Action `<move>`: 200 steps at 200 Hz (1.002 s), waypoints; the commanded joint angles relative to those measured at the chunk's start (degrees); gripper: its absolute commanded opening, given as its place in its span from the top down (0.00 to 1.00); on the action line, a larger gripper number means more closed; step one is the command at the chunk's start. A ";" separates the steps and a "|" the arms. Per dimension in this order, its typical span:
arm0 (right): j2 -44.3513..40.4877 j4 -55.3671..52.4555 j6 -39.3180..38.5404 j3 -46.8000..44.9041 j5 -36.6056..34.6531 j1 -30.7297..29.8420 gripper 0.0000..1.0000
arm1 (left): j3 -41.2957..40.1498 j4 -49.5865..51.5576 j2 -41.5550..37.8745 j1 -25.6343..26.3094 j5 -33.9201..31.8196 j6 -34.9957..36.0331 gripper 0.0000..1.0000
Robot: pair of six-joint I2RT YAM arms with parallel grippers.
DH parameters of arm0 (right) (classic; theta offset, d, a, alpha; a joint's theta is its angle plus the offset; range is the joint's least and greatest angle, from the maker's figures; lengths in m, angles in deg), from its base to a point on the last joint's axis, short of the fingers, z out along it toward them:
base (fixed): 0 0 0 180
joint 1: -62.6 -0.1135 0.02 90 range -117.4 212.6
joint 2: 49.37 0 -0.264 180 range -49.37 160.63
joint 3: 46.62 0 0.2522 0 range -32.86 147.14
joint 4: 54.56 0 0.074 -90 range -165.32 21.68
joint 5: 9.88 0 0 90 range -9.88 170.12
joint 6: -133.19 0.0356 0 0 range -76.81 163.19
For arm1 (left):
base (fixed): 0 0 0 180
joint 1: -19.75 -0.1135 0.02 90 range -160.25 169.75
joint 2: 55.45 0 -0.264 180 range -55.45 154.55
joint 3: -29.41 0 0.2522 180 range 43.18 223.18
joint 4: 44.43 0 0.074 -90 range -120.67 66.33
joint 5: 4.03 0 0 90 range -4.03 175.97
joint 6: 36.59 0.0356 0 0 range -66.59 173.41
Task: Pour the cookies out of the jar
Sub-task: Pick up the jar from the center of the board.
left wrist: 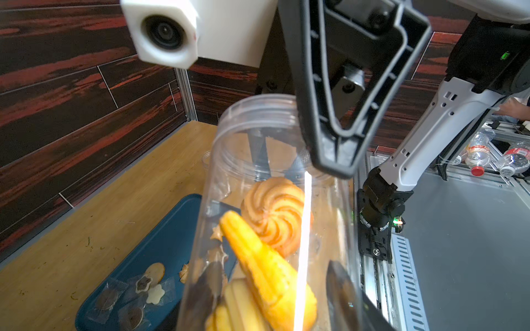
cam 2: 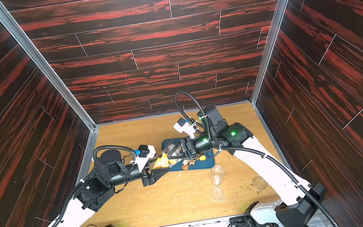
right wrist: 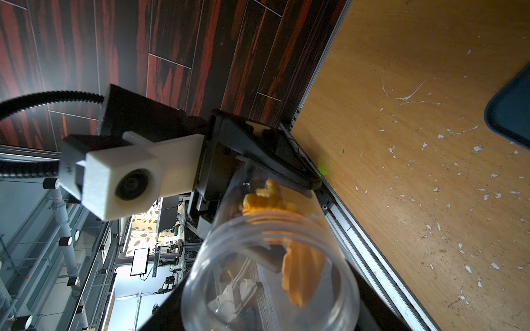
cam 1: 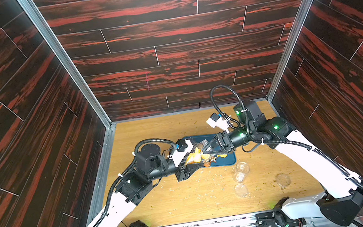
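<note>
A clear plastic jar (cam 1: 195, 153) (cam 2: 162, 160) hangs tilted over a blue tray (cam 1: 227, 160) (cam 2: 208, 164), held between both arms. My left gripper (cam 1: 189, 165) (left wrist: 272, 289) is opening around its base end, with dark fingers (left wrist: 205, 289) on either side. My right gripper (cam 1: 206, 149) (right wrist: 266, 309) is shut on the neck by the open mouth (right wrist: 269, 272). Golden and yellow cookies (left wrist: 272, 215) (right wrist: 301, 272) sit inside the jar. More cookies (cam 1: 209, 161) (left wrist: 150, 282) lie on the tray, some in clear wrappers.
One clear empty jar (cam 1: 241, 171) (cam 1: 240, 190) and two clear lids (cam 1: 283, 179) lie on the wooden table near the right arm. Pale crumbs (cam 1: 201, 184) are scattered over the table in front of the tray. Dark panelled walls close in three sides.
</note>
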 commanded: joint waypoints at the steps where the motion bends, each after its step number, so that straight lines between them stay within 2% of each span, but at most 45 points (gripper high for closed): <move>1: -0.94 -2.07 -1.53 -0.36 0.46 0.84 0.39 | 0.32 2.21 -2.29 -1.06 -2.84 0.87 0.35; 15: -0.74 -3.52 -2.44 -0.02 -0.30 0.78 0.41 | 1.00 3.56 -2.62 -1.08 -4.74 2.15 0.25; 30: -0.10 -6.46 -4.04 1.22 -2.16 0.77 0.42 | 2.47 5.68 -2.90 -1.08 -7.01 3.99 0.22; 40: 0.36 -8.67 -5.26 2.63 -3.70 0.76 0.42 | 4.03 8.27 -2.70 -1.06 -8.09 6.04 0.15; 60: 0.81 -10.07 -5.81 4.35 -4.22 0.76 0.42 | 7.69 15.48 -0.81 -1.07 -8.29 10.24 0.14; 76: 1.11 -10.49 -5.88 4.80 -4.17 0.80 0.42 | 9.09 17.16 0.31 -1.05 -8.08 11.54 0.12; 80: 1.12 -10.67 -5.96 4.81 -4.17 0.76 0.42 | 9.19 16.89 0.42 -1.05 -8.13 11.48 0.10; 84: 1.20 -10.84 -6.04 4.79 -4.25 0.74 0.42 | 9.18 16.50 0.52 -0.99 -8.43 11.12 0.01; 87: 1.26 -10.87 -6.12 4.83 -4.33 0.68 0.42 | 9.17 16.00 0.59 -0.90 -8.62 10.66 0.00; 114: 1.64 -11.39 -6.40 5.01 -4.33 0.70 0.42 | 11.55 15.56 3.46 0.57 -9.40 8.74 0.00; 137: 1.94 -11.40 -6.50 5.73 -3.92 0.67 0.42 | 15.57 22.92 7.70 2.75 -7.90 12.22 0.00; 165: 1.84 -11.73 -6.55 7.01 -3.38 0.69 0.42 | 15.00 21.80 8.27 3.19 -8.55 13.30 0.00; 200: 1.73 -12.29 -6.45 7.89 -3.54 0.64 0.42 | 15.89 23.21 9.61 3.35 -9.97 14.29 0.12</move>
